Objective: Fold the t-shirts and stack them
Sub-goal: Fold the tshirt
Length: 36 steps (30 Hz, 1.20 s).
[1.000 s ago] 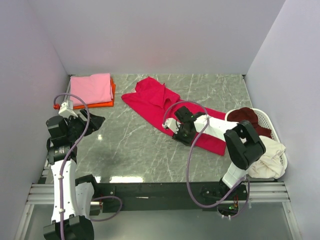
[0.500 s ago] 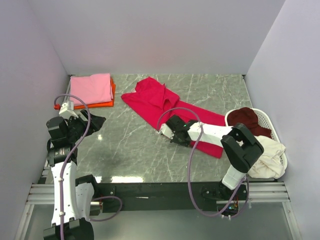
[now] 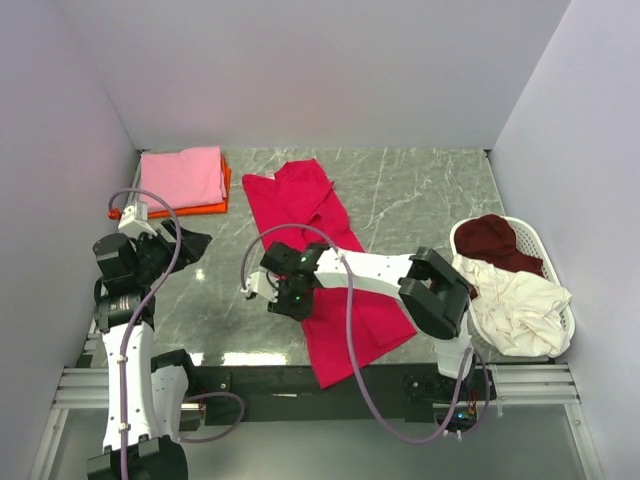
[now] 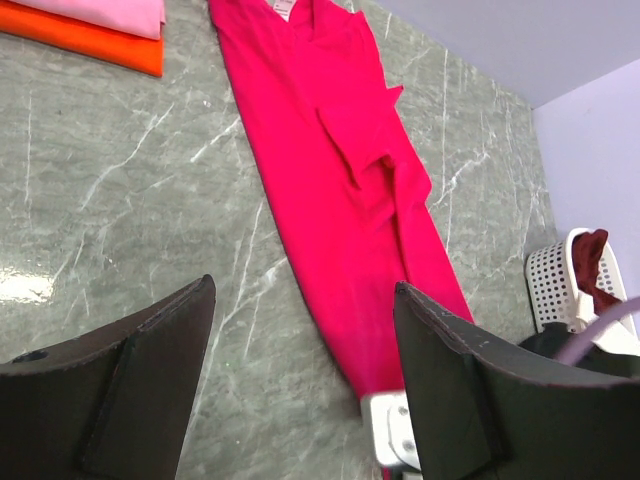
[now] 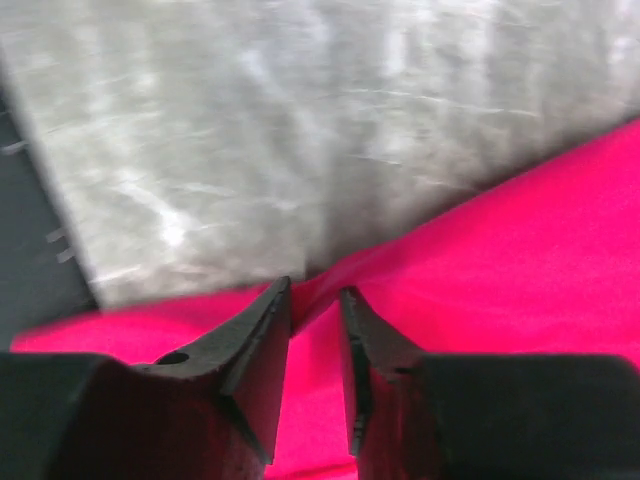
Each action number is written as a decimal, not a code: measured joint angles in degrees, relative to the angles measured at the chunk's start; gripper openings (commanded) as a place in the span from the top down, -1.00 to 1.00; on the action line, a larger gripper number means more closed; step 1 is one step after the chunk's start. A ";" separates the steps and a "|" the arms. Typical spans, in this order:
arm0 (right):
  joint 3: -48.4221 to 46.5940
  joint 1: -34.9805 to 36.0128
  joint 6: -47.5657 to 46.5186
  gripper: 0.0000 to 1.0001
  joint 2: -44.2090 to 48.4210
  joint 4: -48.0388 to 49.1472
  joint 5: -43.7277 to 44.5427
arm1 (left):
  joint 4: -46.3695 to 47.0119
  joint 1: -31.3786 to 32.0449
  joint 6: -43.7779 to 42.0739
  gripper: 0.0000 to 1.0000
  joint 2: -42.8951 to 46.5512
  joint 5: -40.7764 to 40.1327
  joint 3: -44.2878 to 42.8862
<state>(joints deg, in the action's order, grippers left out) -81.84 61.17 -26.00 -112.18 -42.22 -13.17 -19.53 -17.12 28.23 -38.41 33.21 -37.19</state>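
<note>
Crimson cloth runs the length of my screen. The red t-shirt (image 3: 365, 320) lies stretched in a long strip on the marble table (image 3: 440, 190). Its collar end is near the back wall and its other end reaches over the near edge between the 2 arm bases. A small white neck label (image 4: 283, 8) shows at the far end.

My right gripper (image 5: 315, 292) is down at the shirt's left edge, roughly midway along. Its 2 fingers are nearly together, with a ridge of the red fabric pinched between them. My left gripper (image 4: 300, 300) hangs above bare table to the left of the shirt, well apart from it, fingers spread wide with nothing in them.

At the far left corner a folded pink t-shirt (image 3: 182, 175) sits on top of a folded orange t-shirt (image 3: 224, 198). On the right, the white basket (image 3: 535, 240) holds a maroon t-shirt (image 3: 488, 238) and a crumpled cream t-shirt (image 3: 515, 310), and the cream one spills over the rim.
</note>
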 measured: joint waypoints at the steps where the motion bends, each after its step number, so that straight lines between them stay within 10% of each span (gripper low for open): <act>1: -0.13 0.02 -0.20 0.22 0.59 -0.63 -1.27 | 0.00 0.00 0.00 -0.54 -0.07 0.00 0.00; 10: -6.47 -24.87 0.09 0.17 9.31 -3.54 -12.50 | 0.13 0.02 0.00 -0.55 -1.49 0.50 0.26; 17: -26.25 -44.17 20.65 0.13 -5.25 6.19 -19.12 | 0.42 0.13 0.02 -0.55 -3.34 1.60 0.44; 36: -52.02 -48.11 49.62 0.10 -34.93 16.46 -22.91 | 8.63 10.38 5.44 -0.36 -39.91 1.53 -9.18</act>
<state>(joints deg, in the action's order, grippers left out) -133.86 13.06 23.62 -147.11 -25.76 -36.07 -10.90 -6.74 33.67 -78.32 34.74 -46.37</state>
